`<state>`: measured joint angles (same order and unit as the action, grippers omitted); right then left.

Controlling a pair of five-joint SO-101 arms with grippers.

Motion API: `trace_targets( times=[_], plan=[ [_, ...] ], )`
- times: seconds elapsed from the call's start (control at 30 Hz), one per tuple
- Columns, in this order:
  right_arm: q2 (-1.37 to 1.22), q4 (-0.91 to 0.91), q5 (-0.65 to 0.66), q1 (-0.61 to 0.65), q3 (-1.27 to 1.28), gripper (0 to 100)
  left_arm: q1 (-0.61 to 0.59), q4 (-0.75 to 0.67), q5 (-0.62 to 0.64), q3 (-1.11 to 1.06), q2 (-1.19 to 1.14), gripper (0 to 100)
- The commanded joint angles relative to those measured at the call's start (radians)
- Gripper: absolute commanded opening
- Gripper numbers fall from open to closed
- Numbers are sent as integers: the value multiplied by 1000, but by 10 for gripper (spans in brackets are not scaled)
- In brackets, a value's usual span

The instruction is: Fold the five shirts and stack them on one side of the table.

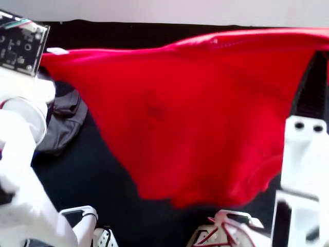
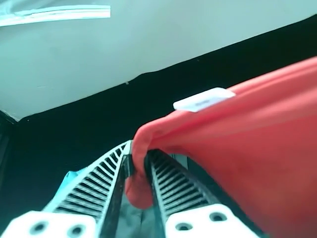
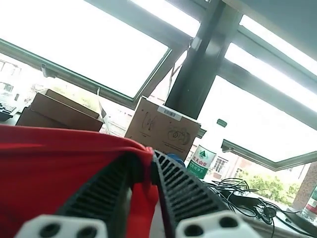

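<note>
A red shirt point(image 1: 195, 113) hangs stretched wide above the black table point(image 1: 92, 175), held up by both arms at its two upper corners. In the left wrist view my left gripper point(image 2: 140, 166) is shut on a bunched corner of the red shirt point(image 2: 247, 144), next to its white label point(image 2: 204, 99). In the right wrist view my right gripper point(image 3: 144, 171) is shut on the other corner of the red shirt point(image 3: 49, 173), lifted high and facing the windows. The shirt's lower edge dangles just above the table's front part.
A grey garment point(image 1: 64, 121) lies crumpled on the table at the left, partly behind the white left arm point(image 1: 20, 154). The right arm's white body point(image 1: 303, 175) stands at the right edge. Arm bases point(image 1: 226, 231) sit at the front.
</note>
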<state>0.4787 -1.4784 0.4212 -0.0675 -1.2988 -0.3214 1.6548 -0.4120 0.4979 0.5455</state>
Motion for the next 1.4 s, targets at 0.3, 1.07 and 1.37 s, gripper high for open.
trace_targets(
  times=[0.3,1.07,1.37],
  plan=[
    [143,39,8,-33,120,5,-5,63,3,-4,223,10],
    [156,65,8,-35,111,5,-38,55,0,-119,427,10],
    [128,-7,3,-28,197,5,-38,18,0,-186,404,10]
  ],
)
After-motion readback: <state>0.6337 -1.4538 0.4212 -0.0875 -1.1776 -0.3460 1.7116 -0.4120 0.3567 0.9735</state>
